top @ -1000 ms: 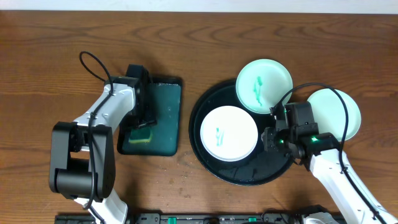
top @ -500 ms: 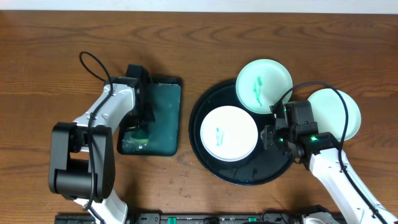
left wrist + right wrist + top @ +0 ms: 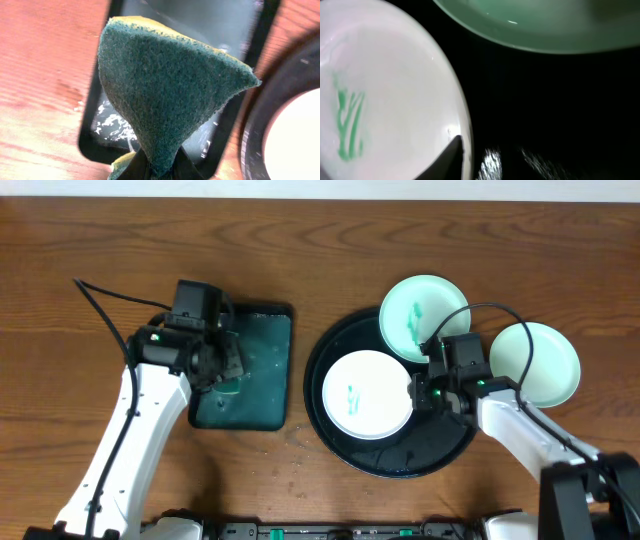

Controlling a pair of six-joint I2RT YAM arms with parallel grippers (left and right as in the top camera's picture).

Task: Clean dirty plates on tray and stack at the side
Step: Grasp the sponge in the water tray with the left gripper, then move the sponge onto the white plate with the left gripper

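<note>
Two dirty plates lie on the black tray (image 3: pixel 442 446). The middle plate (image 3: pixel 366 394) carries a small green smear, and the far plate (image 3: pixel 424 317), resting on the tray's upper rim, has green streaks. A third pale plate (image 3: pixel 541 362) sits on the wood right of the tray. My left gripper (image 3: pixel 220 368) is shut on a green-and-yellow sponge (image 3: pixel 170 85) held above the dark-green tray (image 3: pixel 262 370). My right gripper (image 3: pixel 415 395) is at the middle plate's (image 3: pixel 385 90) right rim. One finger (image 3: pixel 452 155) lies over that rim; the other is lost against the black tray (image 3: pixel 545 110).
Wet specks dot the dark-green tray (image 3: pixel 210 20) under the sponge. Brown wood tabletop (image 3: pixel 80 240) surrounds both trays. The far plate's (image 3: pixel 545 25) edge hangs over the black tray just beyond my right gripper.
My left gripper closed on the sponge and lifted it off the dark-green tray as the arm swung. My right gripper moved left to the middle plate's rim and narrowed slightly.
</note>
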